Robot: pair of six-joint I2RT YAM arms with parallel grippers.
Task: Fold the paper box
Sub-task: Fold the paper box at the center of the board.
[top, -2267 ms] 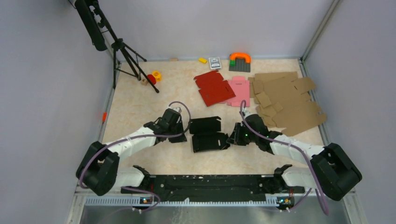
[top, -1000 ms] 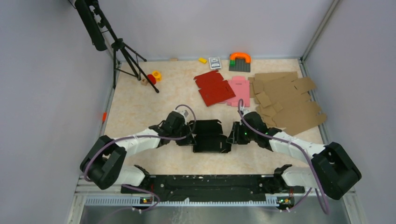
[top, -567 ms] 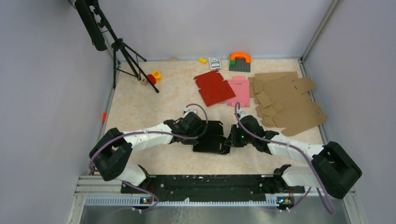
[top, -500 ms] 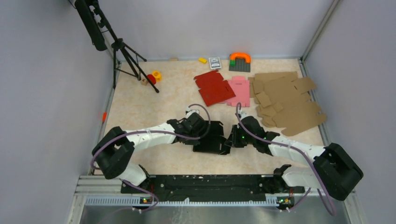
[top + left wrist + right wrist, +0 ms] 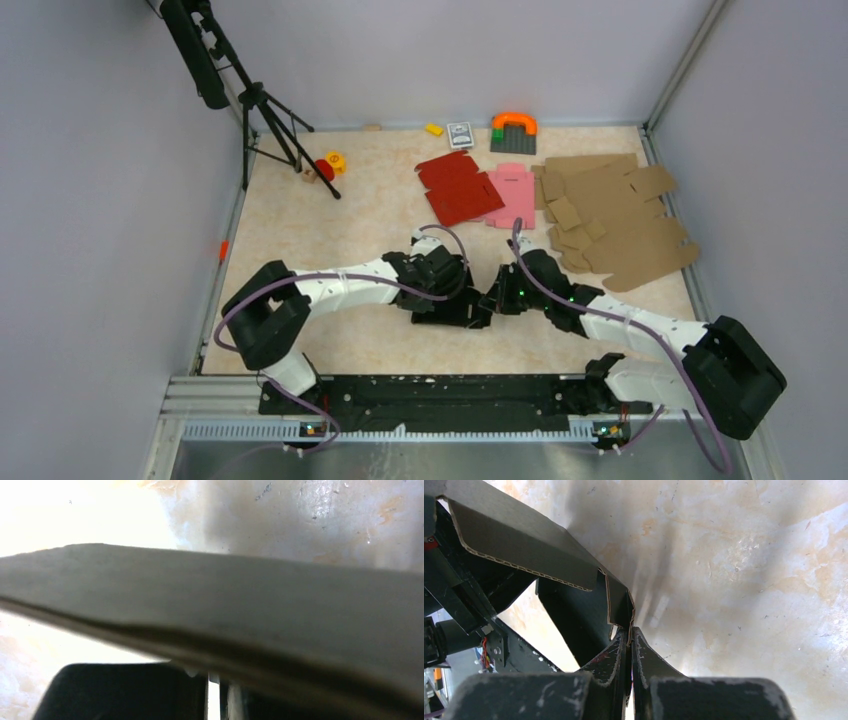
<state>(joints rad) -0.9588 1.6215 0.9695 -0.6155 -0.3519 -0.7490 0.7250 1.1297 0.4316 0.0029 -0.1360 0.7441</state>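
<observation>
Two grippers are folding the paper box (image 5: 455, 308) on the table (image 5: 300, 230); the left gripper (image 5: 215, 677) is pushing against one panel. The right gripper (image 5: 630, 632) is pinching a flap's corner.

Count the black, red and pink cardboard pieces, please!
black paper box: 1
red cardboard blank: 1
pink cardboard blank: 1
Total: 3
</observation>
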